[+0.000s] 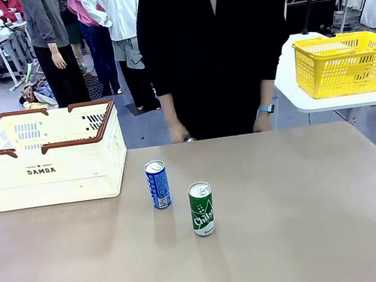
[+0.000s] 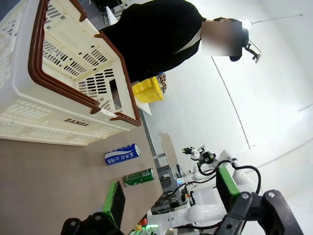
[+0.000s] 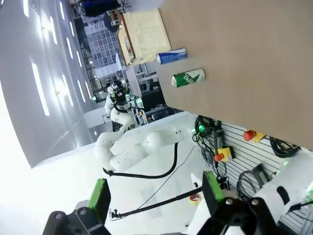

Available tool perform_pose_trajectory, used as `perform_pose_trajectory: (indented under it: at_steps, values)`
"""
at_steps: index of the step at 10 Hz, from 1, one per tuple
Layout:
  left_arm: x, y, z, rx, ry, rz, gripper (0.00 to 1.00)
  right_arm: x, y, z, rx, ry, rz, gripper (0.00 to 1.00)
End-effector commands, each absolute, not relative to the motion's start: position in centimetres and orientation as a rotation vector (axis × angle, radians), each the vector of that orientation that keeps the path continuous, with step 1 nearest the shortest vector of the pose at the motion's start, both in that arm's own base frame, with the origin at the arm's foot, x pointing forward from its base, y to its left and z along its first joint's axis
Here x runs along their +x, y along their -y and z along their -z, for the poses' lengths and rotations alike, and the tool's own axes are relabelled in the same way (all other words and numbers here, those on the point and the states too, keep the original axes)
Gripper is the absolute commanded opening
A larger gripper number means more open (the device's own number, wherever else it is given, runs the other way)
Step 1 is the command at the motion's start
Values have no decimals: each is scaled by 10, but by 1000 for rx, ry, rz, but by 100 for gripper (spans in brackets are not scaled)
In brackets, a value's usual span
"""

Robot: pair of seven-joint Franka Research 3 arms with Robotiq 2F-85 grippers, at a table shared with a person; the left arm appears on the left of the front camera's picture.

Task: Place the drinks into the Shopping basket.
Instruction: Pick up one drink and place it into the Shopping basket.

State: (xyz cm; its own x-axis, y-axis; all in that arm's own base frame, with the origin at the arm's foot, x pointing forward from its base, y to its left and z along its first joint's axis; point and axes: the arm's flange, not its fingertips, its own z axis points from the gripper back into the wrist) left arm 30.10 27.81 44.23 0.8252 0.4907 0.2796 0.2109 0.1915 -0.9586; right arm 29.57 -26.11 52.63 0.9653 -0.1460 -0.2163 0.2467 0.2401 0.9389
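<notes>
My left tool (image 2: 169, 177) and right tool (image 3: 154, 178) both stand wide open, holding nothing. The drinks stand upright mid-worktop (image 1: 291, 225): the blue can (image 1: 158, 184) is near the Shopping basket (image 1: 46, 175) at the far left corner, and the green can (image 1: 202, 209) is nearer my edge. I judge them thin-walled and slick (weighty if full), so I'd clasp mid-body, gently.

we hold our left gripper (image 2: 168, 177) with its two green-padded fingers (image 2: 113, 198) spread wide and gripping nothing. our right gripper (image 3: 154, 178) is set the same way, fingers (image 3: 99, 196) wide apart and empty. both wrists are rolled and raised, touching nothing.
</notes>
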Motion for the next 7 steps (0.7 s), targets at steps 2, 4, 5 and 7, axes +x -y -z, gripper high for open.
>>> perform_pose_trajectory:
  at_steps: [2, 4, 5, 7]
  values:
    - [299, -277, -443, -1389, 620, -190, 100, 275, 273, -543, 1311, -70, 293, 100]
    - [301, -278, -442, -1389, 617, -215, 100, 275, 273, -543, 1311, -70, 293, 100]
    - [293, -256, -473, -1376, 531, -170, 100, 275, 273, -543, 1311, -70, 293, 100]
    - [323, -149, -561, -1175, 364, 117, 100, 275, 273, -543, 1311, -70, 293, 100]
